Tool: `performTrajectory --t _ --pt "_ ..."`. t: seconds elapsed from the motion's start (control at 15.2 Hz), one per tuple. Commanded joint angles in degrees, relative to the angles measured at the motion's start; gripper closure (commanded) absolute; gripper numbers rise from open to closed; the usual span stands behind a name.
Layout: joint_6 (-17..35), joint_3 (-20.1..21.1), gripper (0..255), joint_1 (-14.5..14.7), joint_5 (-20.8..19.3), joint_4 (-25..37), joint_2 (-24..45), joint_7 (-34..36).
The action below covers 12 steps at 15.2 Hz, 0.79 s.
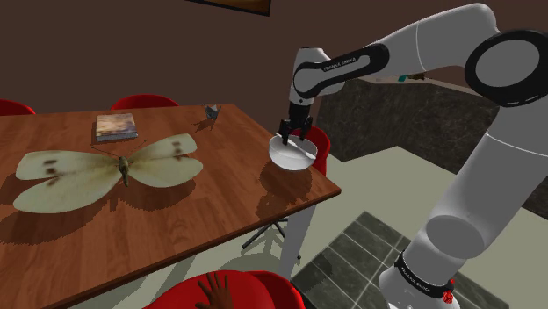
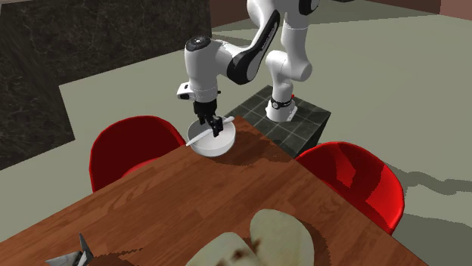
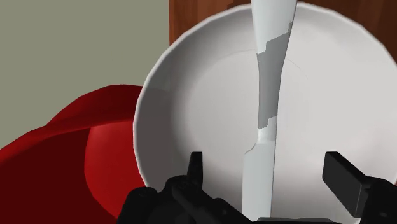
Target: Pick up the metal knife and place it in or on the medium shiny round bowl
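Observation:
A white round bowl (image 1: 292,158) (image 2: 219,143) (image 3: 191,95) stands on the wooden table's corner nearest the arm. A pale grey knife (image 3: 267,83) (image 2: 200,137) lies across the inside of the bowl, one end reaching over its rim. My black gripper (image 1: 292,136) (image 2: 214,125) (image 3: 270,173) hangs just above the bowl, pointing down. It is open: the fingers (image 3: 195,168) stand well apart on either side of the knife and do not touch it.
The wooden table (image 1: 211,202) also carries a big pale butterfly figure (image 1: 110,167), a book (image 1: 115,126) and a small grey object (image 1: 211,112). Red chairs (image 2: 132,147) (image 2: 355,177) stand beside the bowl's corner. Another red chair (image 1: 237,294) is at the shoulder view's bottom.

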Motion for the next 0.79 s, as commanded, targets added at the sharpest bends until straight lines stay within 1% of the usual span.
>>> performTrajectory --t 0.0,0.07,0.33,0.73 --pt "0.00 0.00 0 0.00 0.00 -0.01 0.00 0.00" --pt "0.00 0.00 0 0.00 0.00 0.02 0.03 0.00" --pt "-7.08 0.07 0 0.07 0.20 5.16 -1.91 -0.13" --pt "-7.08 0.07 0 0.07 0.20 5.16 -1.91 -0.13"
